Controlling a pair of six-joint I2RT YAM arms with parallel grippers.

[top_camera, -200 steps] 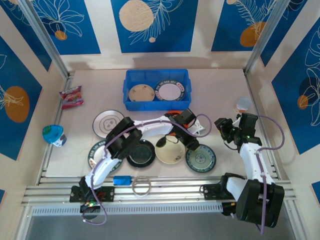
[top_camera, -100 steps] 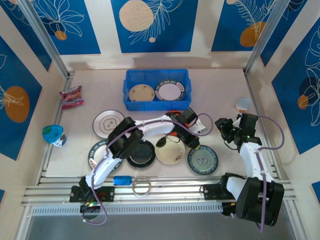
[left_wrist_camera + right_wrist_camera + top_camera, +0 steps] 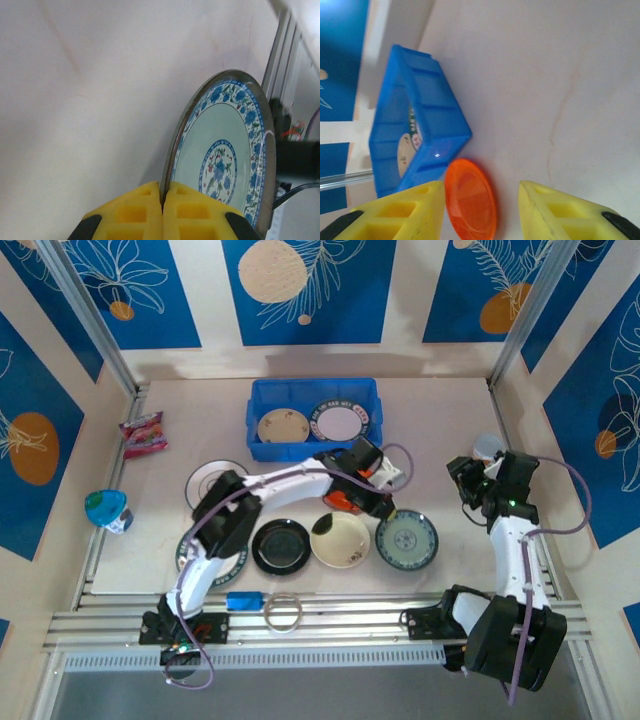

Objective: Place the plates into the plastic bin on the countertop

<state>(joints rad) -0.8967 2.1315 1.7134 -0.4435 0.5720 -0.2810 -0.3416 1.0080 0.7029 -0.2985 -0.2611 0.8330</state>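
My left gripper (image 3: 388, 512) is shut on the near rim of the teal patterned plate (image 3: 407, 540); in the left wrist view its yellow fingers (image 3: 190, 212) pinch that plate (image 3: 220, 160), which is tilted over the countertop (image 3: 75, 100). The blue plastic bin (image 3: 313, 392) holds a cream plate (image 3: 279, 426) and a white dark-rimmed plate (image 3: 341, 422). My right gripper (image 3: 470, 476) hangs open at the right, apart from everything; between its fingers (image 3: 410, 210) the orange plate (image 3: 470, 197) and the bin (image 3: 420, 125) lie farther off. An orange plate (image 3: 343, 502) is half hidden under my left arm.
On the countertop lie a black plate (image 3: 281, 545), a cream plate (image 3: 340, 539), a white plate (image 3: 210, 480) and a green-rimmed plate (image 3: 190, 552) partly under the left arm. A clear ring (image 3: 283, 612) and blue lid (image 3: 245, 600) sit on the rail. A snack packet (image 3: 143, 433) lies far left.
My left gripper has drawn back toward the bin, and the teal plate in it has shifted up and slightly right. The right gripper has moved right and farther back.
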